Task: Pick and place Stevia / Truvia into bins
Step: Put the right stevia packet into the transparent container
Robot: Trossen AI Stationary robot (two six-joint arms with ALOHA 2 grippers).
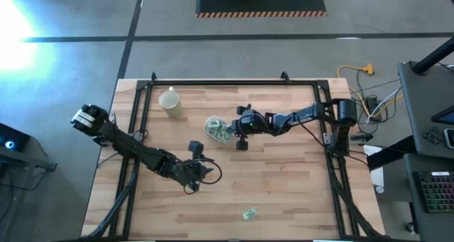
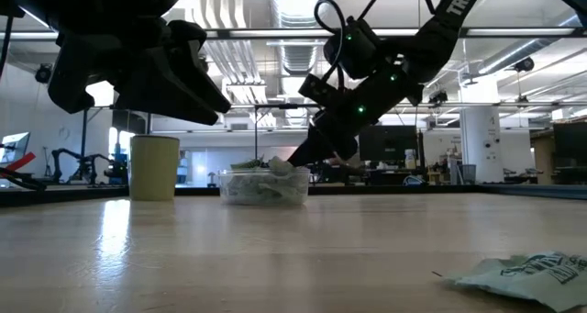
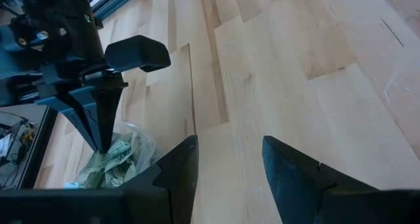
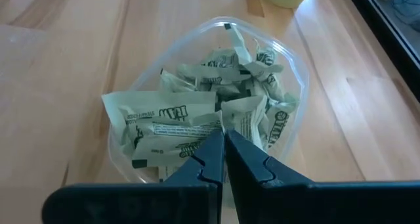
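Observation:
The clear tub [image 1: 218, 128] stands mid-table, heaped with pale green-and-white Stevia sachets [image 4: 197, 129]; it also shows in the low view [image 2: 266, 186] and the left wrist view [image 3: 115, 161]. My right gripper [image 4: 224, 137] points down into the tub's top, shut on a sachet [image 4: 244, 119]. In the high view it sits at the tub's right side [image 1: 230, 132]. My left gripper [image 3: 230, 152] is open above bare wood, nearer the table's near edge [image 1: 204, 171]. One loose sachet [image 1: 249, 214] lies flat near the near edge, also visible in the low view [image 2: 527, 274]. My right gripper pinches a sachet by its edge [image 4: 226, 122] between the two fingertips, coming from above and slanting down into the tub. The sachet rests tilted on top of the heap inside the tub.
A pale yellow cup [image 1: 170, 103] stands upright left of the tub toward the far edge. A black frame [image 1: 213, 82] borders the far, left and right sides of the table. Bare wood [image 1: 284, 185] lies between the tub and the loose sachet.

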